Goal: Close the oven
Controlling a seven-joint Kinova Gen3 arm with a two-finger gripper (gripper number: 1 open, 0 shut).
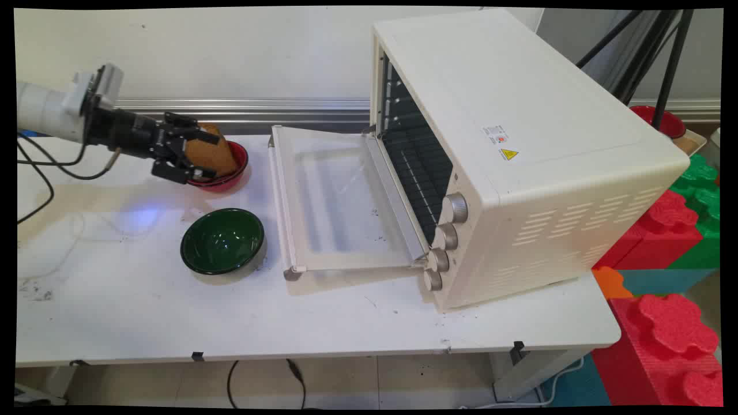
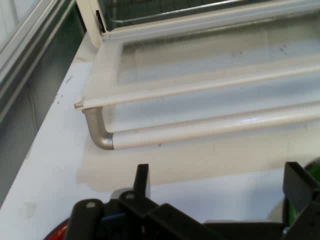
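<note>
Bread [image 1: 210, 153], a brown round lump, sits between the two black fingers of the pincer [image 1: 199, 154], in the red bowl [image 1: 233, 173] near the table's far left edge. The pincer is open around the bread, one finger above it and one below. The bread rests in the bowl. A green bowl [image 1: 222, 240] stands nearer the front, close to the red one but not touching. To the right is a big cream oven [image 1: 519, 161] with its glass door [image 1: 337, 199] folded down flat on the table and a silver handle [image 2: 200, 131] along its edge. I think the bread could slip out, because it is round and the fingers are open. If squeezed too hard it might squash or crumble. The pincer could also bump the red bowl and push it, since it is so close. The door edge is near too and could be hit. The table [image 1: 144, 311] is white, with small dark specks and scuffs. Behind it is a pale wall with a grey strip. Red and green foam blocks [image 1: 674, 323] are stacked past the table's right edge.
</note>
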